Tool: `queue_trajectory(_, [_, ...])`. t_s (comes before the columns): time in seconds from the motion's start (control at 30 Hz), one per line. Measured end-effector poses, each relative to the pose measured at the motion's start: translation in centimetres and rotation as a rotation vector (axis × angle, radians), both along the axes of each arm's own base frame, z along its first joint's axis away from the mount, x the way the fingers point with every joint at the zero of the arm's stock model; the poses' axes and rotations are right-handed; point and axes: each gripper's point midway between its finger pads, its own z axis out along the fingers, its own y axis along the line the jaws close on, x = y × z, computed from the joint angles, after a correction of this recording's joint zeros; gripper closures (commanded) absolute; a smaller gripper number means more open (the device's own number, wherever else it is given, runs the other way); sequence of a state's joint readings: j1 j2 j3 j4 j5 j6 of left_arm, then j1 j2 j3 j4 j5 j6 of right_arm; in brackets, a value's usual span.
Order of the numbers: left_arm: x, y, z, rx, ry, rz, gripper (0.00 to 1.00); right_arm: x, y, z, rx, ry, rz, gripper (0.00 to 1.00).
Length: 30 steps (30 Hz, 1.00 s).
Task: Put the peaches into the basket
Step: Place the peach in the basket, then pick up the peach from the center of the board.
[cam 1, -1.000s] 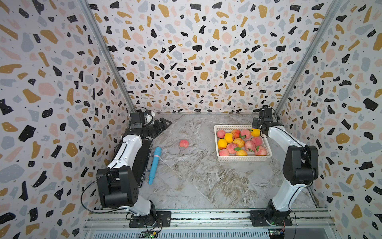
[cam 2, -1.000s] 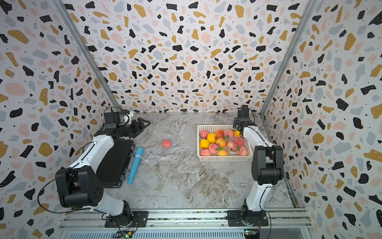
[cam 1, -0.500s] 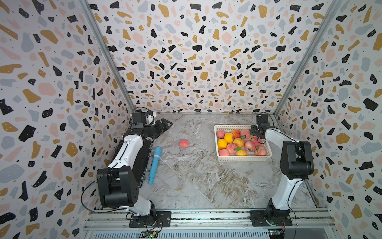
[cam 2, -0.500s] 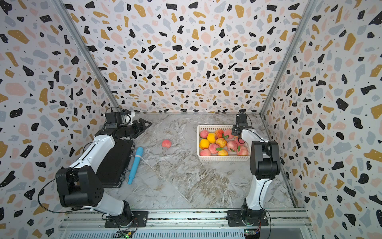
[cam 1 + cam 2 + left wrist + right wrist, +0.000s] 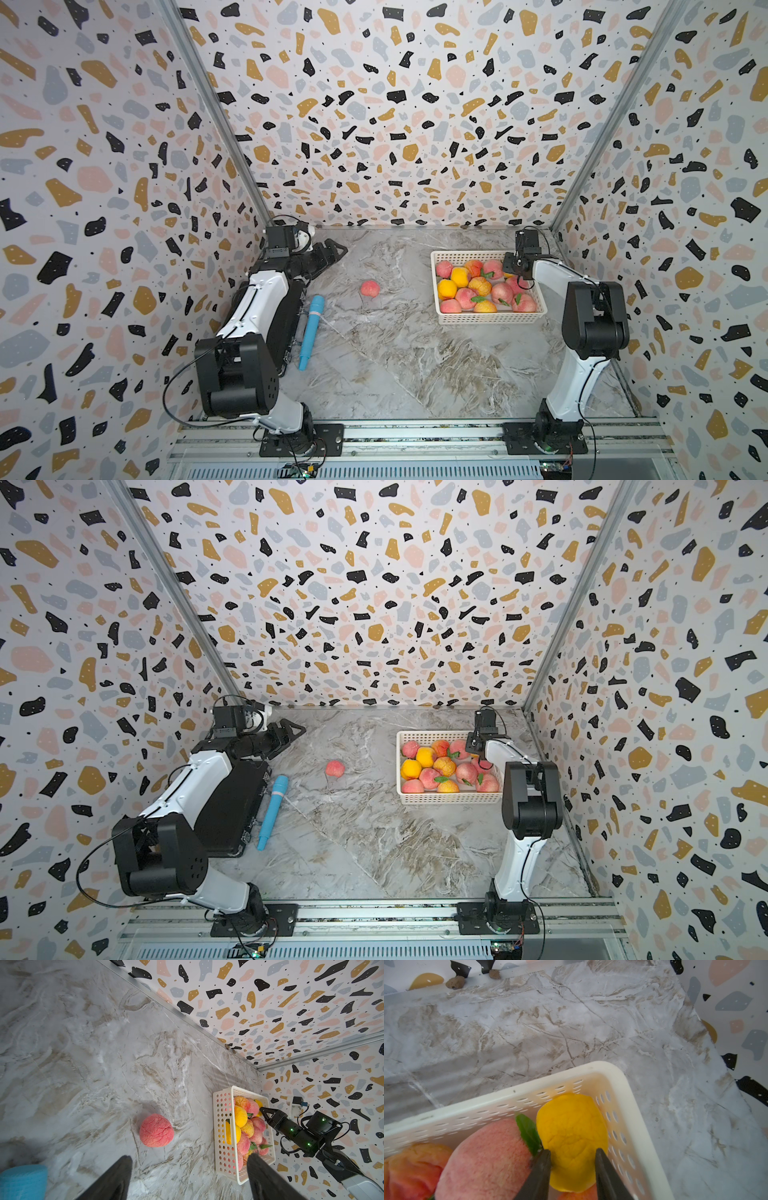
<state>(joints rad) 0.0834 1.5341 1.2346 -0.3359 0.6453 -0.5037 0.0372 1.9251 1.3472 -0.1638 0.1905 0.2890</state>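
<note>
Since the marble table (image 5: 395, 374) has just one stray fruit left on it, the job looks nearly done. The white basket (image 5: 490, 318) sits back-right, heaped w/ peaches (image 5: 478, 286). A flat black box (image 5: 232, 812) lies under the left arm, w/ a blue tool (image 5: 309, 332) just beside it; neither matters here. The loose peach (image 5: 369, 288), pink-red, rests mid-table, well apart from the basket.

Left gripper (image 5: 337, 250) hangs near the back wall, jaws wide & empty, aimed roughly at that peach. Right gripper (image 5: 573, 1150) is down in the basket's far corner, jaws narrow, tips either side of a yellow peach (image 5: 571, 1126) lying against the basket wall. Can't tell if it's pinched or free.

Step in hand, prob.: setting the yellow one down. Next, the right claw must lift clear w/o dragging it out. Then the left must reach, straddle the loose peach & close gently, as it's round & may roll.
</note>
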Motion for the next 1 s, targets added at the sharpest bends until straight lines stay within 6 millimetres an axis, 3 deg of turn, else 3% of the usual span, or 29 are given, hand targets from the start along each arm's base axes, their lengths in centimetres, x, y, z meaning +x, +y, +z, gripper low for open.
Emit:
queue_trajectory(0.13, [-0.1,-0.3,0.0,0.008,-0.005,-0.013,0.13,-0.5,0.1,1.6,0.009,-0.029,0.005,0.63])
queue_trajectory(0.23, [-0.1,-0.6,-0.2,0.018,-0.004,-0.019,0.13,-1.5,0.3,3.9,0.027,-0.075,0.009,0.63])
queue_trajectory(0.37, [-0.1,-0.9,-1.1,0.051,0.016,-0.022,0.13,-4.1,1.0,7.1,0.08,-0.162,0.018,0.63])
queue_trajectory(0.43, [-0.2,-1.1,-1.7,0.072,0.035,-0.029,0.13,-6.1,1.5,7.6,0.102,-0.193,0.025,0.63])
queue_trajectory(0.6, [-0.6,-2.0,-3.4,0.149,0.073,-0.055,0.12,-11.3,2.9,5.8,0.163,-0.197,0.043,0.63])
queue_trajectory(0.7, [-0.6,-2.3,-4.0,0.206,0.088,-0.069,0.12,-13.6,4.1,5.1,0.202,-0.197,0.069,0.63])
queue_trajectory(0.87, [-1.0,-2.0,-5.0,0.301,0.102,-0.075,0.1,-17.1,5.8,5.8,0.254,-0.285,0.124,0.63])
queue_trajectory(1.0, [-1.6,-1.8,-5.9,0.382,0.125,-0.078,0.1,-19.4,6.2,4.0,0.281,-0.308,0.139,0.63])
